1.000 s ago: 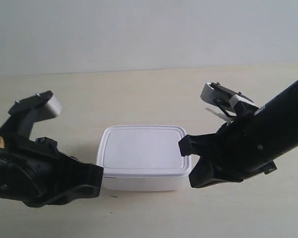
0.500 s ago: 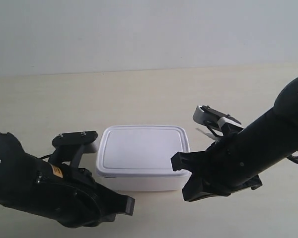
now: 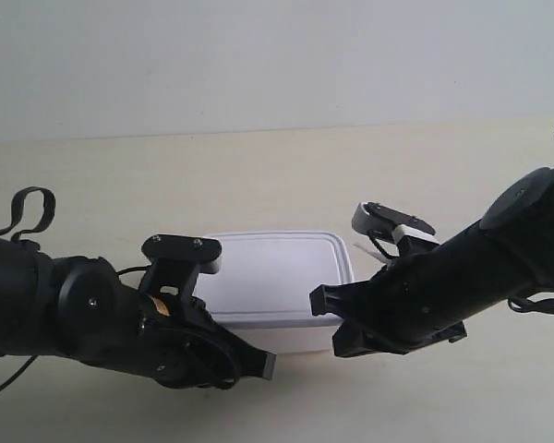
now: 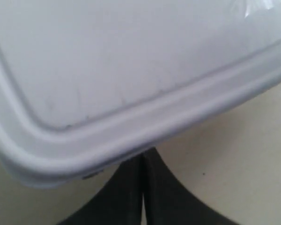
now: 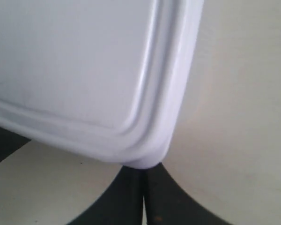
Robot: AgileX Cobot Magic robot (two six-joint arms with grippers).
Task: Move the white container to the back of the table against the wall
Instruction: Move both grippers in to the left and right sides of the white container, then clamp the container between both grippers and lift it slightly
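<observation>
Pale grey-white wall [image 3: 277,55] fills the top of the exterior view, and a beige wood-grain counter [image 3: 277,175] runs from it toward the camera. The white container [image 3: 277,272] sits on the counter near the front, about midway across. It is well apart from the wall, with bare counter between them. The arm at the exterior view's left [image 3: 83,309] lies low and reaches inward. Its fingers [image 3: 257,363] end just in front of the container's near side, by the left-hand corner. The arm at the exterior view's right [image 3: 471,272] slants down to the near right-hand corner, covering it. From this side I cannot tell how either pair of fingers is set. The container is shallow and rectangular with rounded corners, and its flat lid has a raised rim.

The left wrist view shows one rounded corner of the container very close. The left fingers [image 4: 124,201] are pressed together, with only a thin seam between them. Their tips reach under the overhanging lid rim at that corner.

The right wrist view shows another rounded corner. The right fingers [image 5: 126,201] are likewise pressed together along a hairline seam, with nothing between them. Their tips are tucked beneath the rim. The lid is smooth and white, with a stepped groove inside its edge.
</observation>
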